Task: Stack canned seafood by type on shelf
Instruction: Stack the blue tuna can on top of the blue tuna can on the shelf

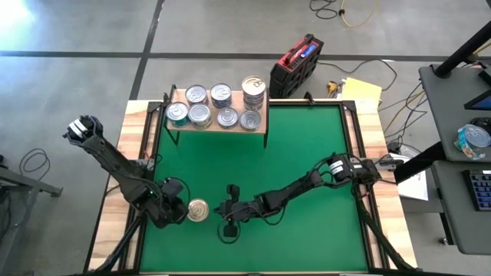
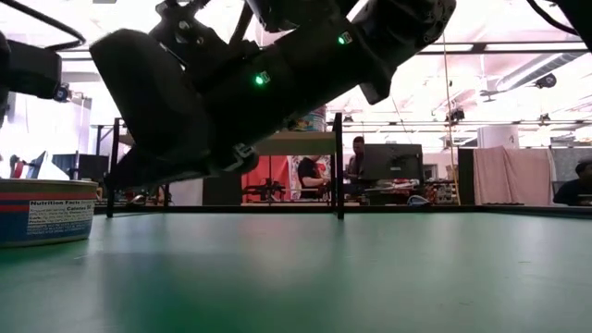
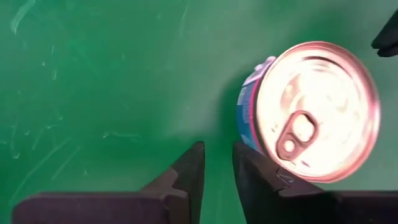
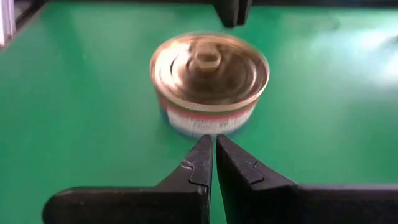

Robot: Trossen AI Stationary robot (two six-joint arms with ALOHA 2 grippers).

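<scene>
Lone tin [image 1: 198, 210] on mat betw. both grippers' jaws.

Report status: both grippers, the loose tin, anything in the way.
Left gripper slightly open, empty, beside the loose tin. Right gripper shut, empty, facing it. Tin upright on the mat. Nothing between.

Arm [image 2: 277, 83]: hanging dark and large over the green mat [image 2: 324, 277]
Tin [image 2: 42, 211]: sitting at the left edge
Shelf [image 2: 296, 143]: standing behind
People: sitting far back
</scene>
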